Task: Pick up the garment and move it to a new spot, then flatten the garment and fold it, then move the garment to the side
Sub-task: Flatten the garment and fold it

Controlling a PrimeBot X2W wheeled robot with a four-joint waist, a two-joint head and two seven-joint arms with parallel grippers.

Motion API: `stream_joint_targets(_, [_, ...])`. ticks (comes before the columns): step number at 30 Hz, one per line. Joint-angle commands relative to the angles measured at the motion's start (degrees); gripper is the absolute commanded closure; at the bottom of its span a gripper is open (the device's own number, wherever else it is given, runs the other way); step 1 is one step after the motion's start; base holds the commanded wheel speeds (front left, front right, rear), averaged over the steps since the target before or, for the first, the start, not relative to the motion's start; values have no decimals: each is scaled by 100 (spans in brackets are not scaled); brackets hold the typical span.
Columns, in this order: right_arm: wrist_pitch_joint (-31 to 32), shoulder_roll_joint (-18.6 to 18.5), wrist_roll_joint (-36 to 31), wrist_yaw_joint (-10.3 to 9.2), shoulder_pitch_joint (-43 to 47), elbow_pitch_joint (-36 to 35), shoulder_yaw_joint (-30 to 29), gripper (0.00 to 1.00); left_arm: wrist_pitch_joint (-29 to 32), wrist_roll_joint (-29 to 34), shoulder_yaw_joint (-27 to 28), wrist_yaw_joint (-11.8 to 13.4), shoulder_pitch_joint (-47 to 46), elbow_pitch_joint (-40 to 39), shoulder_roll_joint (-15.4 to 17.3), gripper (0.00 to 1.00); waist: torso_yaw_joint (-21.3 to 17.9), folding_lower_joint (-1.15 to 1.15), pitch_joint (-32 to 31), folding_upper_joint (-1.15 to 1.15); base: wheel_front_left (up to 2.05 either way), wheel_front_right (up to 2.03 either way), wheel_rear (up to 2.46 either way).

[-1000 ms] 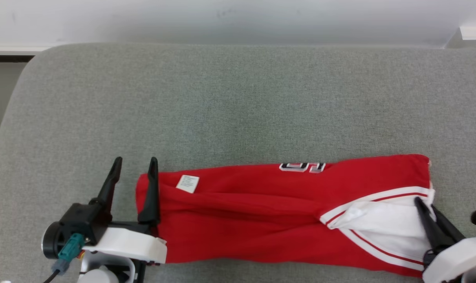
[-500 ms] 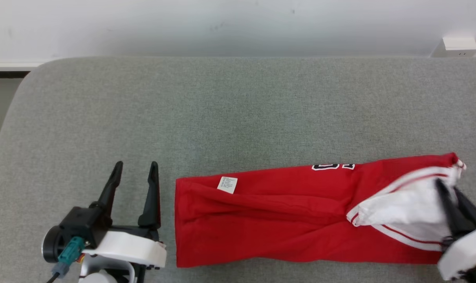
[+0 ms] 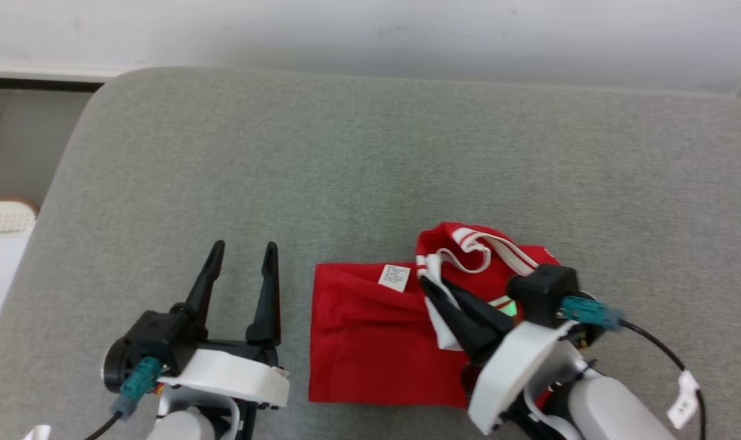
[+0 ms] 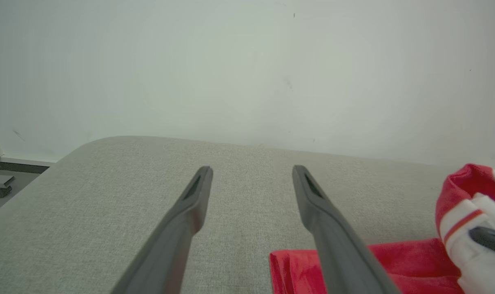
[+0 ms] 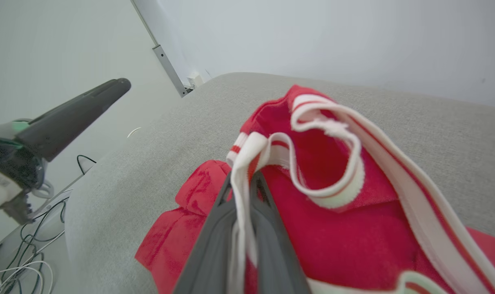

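Red jersey [image 3: 370, 342] (soft, light, limp knit) lies near the front of the grey counter [image 3: 370, 153], its right end raised over the left. Right hand [image 3: 428, 286] pinches the white-banded edge, likely the firmest hold; left hand [image 3: 244, 245] is spread wide and empty, just beside the jersey's left edge.

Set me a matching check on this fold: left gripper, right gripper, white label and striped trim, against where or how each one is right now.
Things:
1. left gripper
2. right gripper
3. white label
4. striped trim

States:
A. fingers shut on the white edge of the garment
B. raised in a loose loop above the flat part
C. fingers open, beside the garment, holding nothing
D. lying flat near the garment's far edge

Pairs: 1-C, 2-A, 3-D, 4-B.
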Motion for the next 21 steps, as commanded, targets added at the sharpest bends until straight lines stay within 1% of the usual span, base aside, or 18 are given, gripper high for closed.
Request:
stream_joint_targets(1, [-145, 98, 113, -12, -226, 243, 151, 100, -41, -24, -32, -37, -99, 65, -54, 0, 216, 0, 144, 0, 0, 0, 0])
stream_joint_targets(7, [-659, 316, 394, -12, -830, 1243, 746, 100, -167, -43, -103, -89, -244, 276, -202, 0, 473, 0, 300, 0, 0, 0, 0])
stream_joint_targets(12, [-1151, 355, 847, -12, -1167, 1681, 1235, 100, -254, -59, -107, -116, -307, 393, -246, 0, 507, 0, 383, 0, 0, 0, 0])
stream_joint_targets(13, [-1264, 342, 905, -12, -1226, 1778, 1295, 64, -249, -70, -111, -128, -313, 422, -249, 0, 501, 0, 396, 0, 0, 0, 0])
stream_joint_targets(14, [-1364, 345, 984, -12, -1267, 1834, 1387, 14, -251, -81, -105, -139, -323, 446, -252, 0, 491, 0, 408, 0, 0, 0, 0])
stream_joint_targets(15, [-1474, 352, 1070, -12, -1317, 1873, 1464, 0, -262, -79, -100, -145, -326, 469, -253, 0, 473, 0, 415, 0, 0, 0, 0])
stream_joint_targets(18, [-1828, 351, 1381, -12, -1488, 1727, 1807, 0, -294, -86, -66, -141, -336, 535, -232, 0, 400, 0, 428, 0, 0, 0, 0])
stream_joint_targets(21, [-2241, 20, 1588, -13, -1680, 1528, 2063, 0, -300, -85, -42, -137, -354, 588, -206, 0, 318, 0, 426, 0, 0, 0, 0])
